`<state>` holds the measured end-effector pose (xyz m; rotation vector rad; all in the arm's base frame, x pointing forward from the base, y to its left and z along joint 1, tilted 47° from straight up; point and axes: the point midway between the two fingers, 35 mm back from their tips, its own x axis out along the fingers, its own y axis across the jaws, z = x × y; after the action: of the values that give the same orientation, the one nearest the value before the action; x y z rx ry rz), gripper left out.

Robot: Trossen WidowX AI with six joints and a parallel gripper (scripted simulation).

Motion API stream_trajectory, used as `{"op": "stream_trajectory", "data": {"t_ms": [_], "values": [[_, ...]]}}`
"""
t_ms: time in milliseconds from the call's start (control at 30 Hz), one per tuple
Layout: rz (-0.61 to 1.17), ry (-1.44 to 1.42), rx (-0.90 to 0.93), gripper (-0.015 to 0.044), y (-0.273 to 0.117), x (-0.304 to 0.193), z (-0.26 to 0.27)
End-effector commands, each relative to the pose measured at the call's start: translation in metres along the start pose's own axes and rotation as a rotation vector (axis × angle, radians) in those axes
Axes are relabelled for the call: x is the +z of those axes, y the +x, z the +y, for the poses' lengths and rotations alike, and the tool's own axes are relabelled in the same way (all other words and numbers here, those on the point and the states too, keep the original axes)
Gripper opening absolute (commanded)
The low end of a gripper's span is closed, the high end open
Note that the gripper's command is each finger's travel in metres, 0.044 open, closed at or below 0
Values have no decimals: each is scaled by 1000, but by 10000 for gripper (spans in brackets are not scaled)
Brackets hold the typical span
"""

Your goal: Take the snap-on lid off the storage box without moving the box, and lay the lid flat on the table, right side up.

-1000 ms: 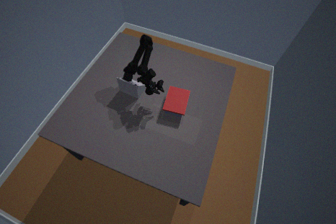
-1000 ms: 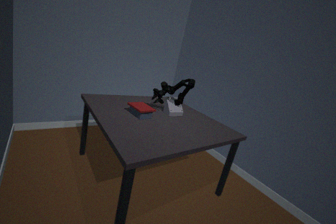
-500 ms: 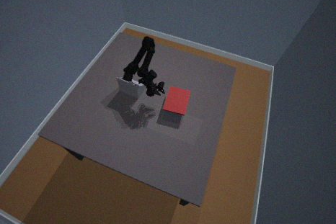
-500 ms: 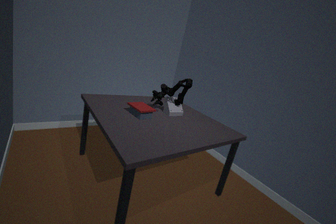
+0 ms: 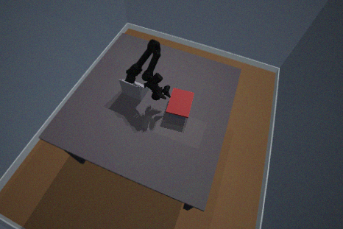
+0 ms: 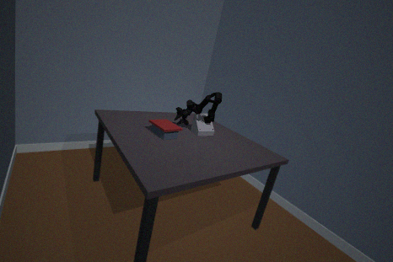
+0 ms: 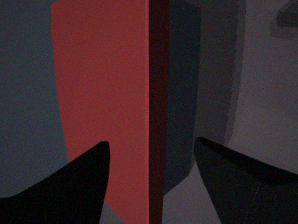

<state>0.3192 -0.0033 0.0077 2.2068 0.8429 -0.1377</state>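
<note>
Hand [image 5: 168,93] [image 6: 176,115] [image 7: 152,147] is about half open, fingers apart, gripping nothing. It's near the lid's arm-side edge in the top view. Contact between fingertips and lid: can't tell.

Red lid [image 5: 180,102] [image 6: 165,125] [image 7: 110,90] is still to come off: it sits on top of the storage box [image 5: 175,121] [image 6: 170,136] [image 7: 182,100], broad face up, looks level. Its rim overhangs the box sides. Whether the snap fit is fully seated: can't tell.

Box is blue-grey, much darker than the lid, and stands upright on the surface [image 5: 147,155] [image 6: 211,157] [image 7: 270,140]. Dark shadow falls beside it.

Wrist view: lid edge runs up and down the picture through the gap between the two black fingers. Left finger in that view overlaps the red face; the other shows to the right of the box side. That's overlap in the picture only, not proof of depth.

Black arm [image 5: 143,60] [image 6: 216,103] is bent, with its elbow high and forearm sloping down toward the lid side. Its foot is at the pale grey mount [image 5: 129,88] [image 6: 205,130], which is apart from the box.
</note>
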Motion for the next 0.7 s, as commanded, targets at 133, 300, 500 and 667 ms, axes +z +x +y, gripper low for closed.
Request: {"op": "stream_trajectory", "data": {"t_ms": [133,300,500,667], "values": [[0,1,6,235,13,0,2],[2,2,9,235,21,0,2],[5,5,13,235,30,-1,1],[7,6,15,209,33,-2,1]]}}
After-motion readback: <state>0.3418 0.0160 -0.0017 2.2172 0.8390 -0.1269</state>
